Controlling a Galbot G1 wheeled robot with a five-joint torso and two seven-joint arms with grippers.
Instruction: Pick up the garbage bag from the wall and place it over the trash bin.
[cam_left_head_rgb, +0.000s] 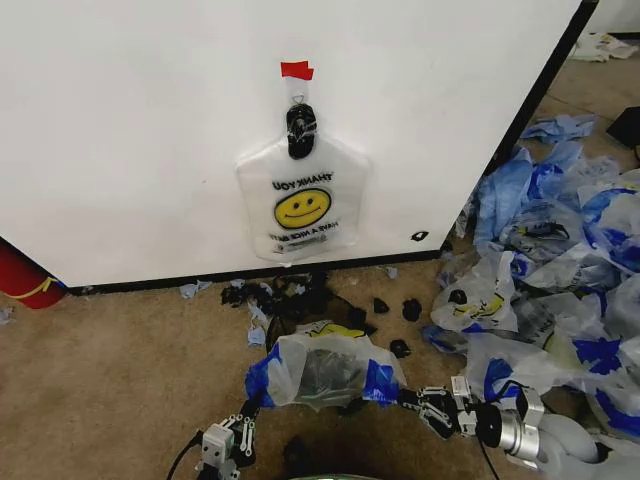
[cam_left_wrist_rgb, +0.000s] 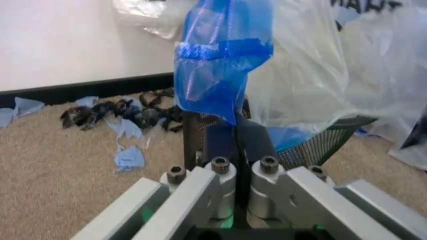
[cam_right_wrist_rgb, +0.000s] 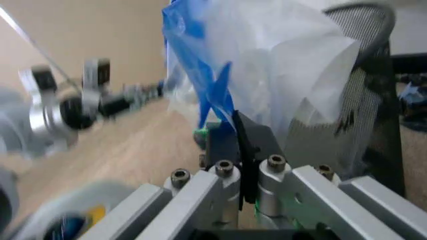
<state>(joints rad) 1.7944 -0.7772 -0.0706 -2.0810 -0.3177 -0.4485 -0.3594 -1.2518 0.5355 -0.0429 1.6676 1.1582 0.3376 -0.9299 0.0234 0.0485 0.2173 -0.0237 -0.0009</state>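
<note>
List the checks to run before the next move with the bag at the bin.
1. Left tool shut on a blue handle of the garbage bag: ok.
2. Right tool shut on the other blue handle: ok.
3. Bag stretched wide between the two tools: ok.
4. Trash bin sits under the bag: ok, its mesh shows below the plastic.
5. Bag mouth around the bin's rim all the way: cannot tell, the plastic hides the rim.
6. Held bag free of the loose bags heaped on the robot's right: ok, they lie apart.
</note>
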